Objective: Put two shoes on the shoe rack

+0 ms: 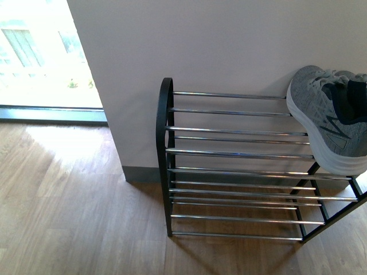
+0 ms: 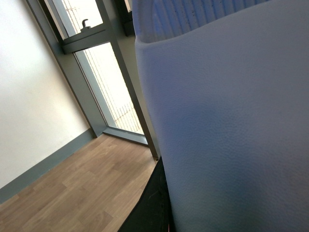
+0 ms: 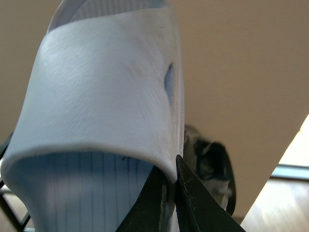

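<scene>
The shoe rack (image 1: 229, 166), black-framed with chrome bars, stands against the white wall in the front view. A grey knit sneaker (image 1: 332, 114) with a white sole rests on its top tier at the right. Neither arm shows in that view. A pale blue-white slide sandal (image 2: 227, 116) fills the left wrist view, and my left gripper (image 2: 161, 212) is shut on its strap edge. In the right wrist view another slide sandal (image 3: 101, 101) hangs with my right gripper (image 3: 170, 181) shut on its strap edge. A grey sneaker (image 3: 212, 169) shows blurred behind it.
Wood floor (image 1: 69, 217) spreads left of the rack. A bright window with a dark sill (image 1: 51, 113) lies at the far left. A glass door with a grey frame (image 2: 104, 87) and a grey skirting along the wall (image 2: 43, 169) show in the left wrist view.
</scene>
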